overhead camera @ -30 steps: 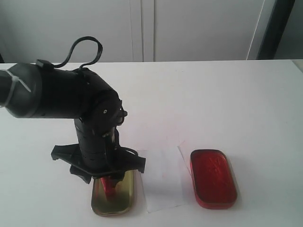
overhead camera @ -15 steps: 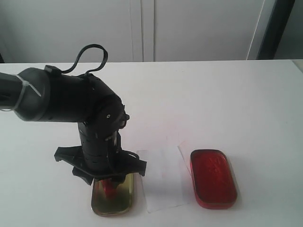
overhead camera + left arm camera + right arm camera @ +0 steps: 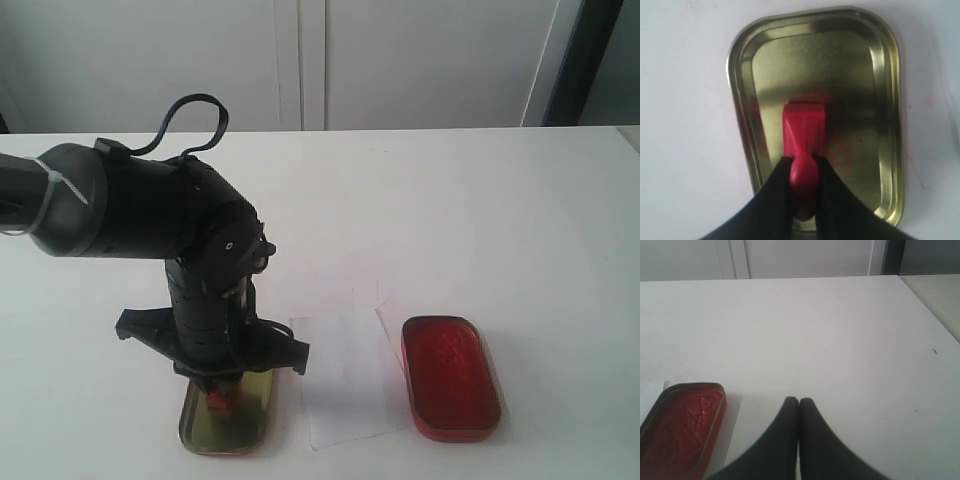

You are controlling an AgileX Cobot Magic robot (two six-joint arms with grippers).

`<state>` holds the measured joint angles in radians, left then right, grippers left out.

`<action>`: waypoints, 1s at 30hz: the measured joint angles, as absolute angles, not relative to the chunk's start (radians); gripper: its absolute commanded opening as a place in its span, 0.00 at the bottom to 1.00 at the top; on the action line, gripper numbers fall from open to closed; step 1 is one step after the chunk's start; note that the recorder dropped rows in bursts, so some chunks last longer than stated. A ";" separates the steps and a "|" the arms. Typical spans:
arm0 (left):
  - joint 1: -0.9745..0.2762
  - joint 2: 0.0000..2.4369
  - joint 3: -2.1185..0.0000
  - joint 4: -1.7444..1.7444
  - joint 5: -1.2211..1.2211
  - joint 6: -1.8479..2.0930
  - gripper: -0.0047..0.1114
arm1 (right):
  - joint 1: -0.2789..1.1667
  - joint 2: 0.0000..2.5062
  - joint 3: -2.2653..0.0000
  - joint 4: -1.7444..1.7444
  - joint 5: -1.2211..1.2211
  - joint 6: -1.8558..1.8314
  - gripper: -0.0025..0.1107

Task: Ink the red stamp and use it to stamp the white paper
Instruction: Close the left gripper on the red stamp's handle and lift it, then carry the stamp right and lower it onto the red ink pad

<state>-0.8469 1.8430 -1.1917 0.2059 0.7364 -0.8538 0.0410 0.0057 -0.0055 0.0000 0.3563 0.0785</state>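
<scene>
1. The left gripper (image 3: 803, 167) is pinched narrow on the knobbed handle of the red stamp (image 3: 804, 125). A black finger presses each side of the handle.
2. The stamp's block end points away from the fingers, down at the floor of a shallow gold tin (image 3: 815, 60). Whether the block touches the floor cannot be told.
3. In the exterior view the left gripper (image 3: 217, 388) hangs straight over the gold tin (image 3: 245, 430). Only a small piece of the red stamp (image 3: 215, 401) shows beneath it; the arm's wrist hides the rest.
4. The white paper (image 3: 345, 375) lies flat on the table (image 3: 450, 220), just beside the gold tin on its right.
5. A red ink pad (image 3: 450, 377) lies just beside the paper's far edge, so the paper sits between the two tins. Its surface carries a raised pattern too blurred to read.
6. The right gripper (image 3: 799, 404) has its fingers pressed together with nothing between them, above bare table near the red ink pad (image 3: 682, 427).
</scene>
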 measured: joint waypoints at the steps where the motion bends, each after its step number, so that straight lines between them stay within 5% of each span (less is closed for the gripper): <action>1: -0.847 1.843 -1.192 0.206 0.736 -0.851 0.04 | 0.041 0.006 -0.005 0.000 0.356 0.079 0.02; 30: -0.847 1.812 -1.265 0.078 0.790 -0.396 0.04 | 0.041 0.006 -0.005 0.000 0.356 0.079 0.02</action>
<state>-0.8469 1.8117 -1.2650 0.0781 0.7904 -0.3959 0.0410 0.0057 -0.0055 0.0000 0.3563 0.0785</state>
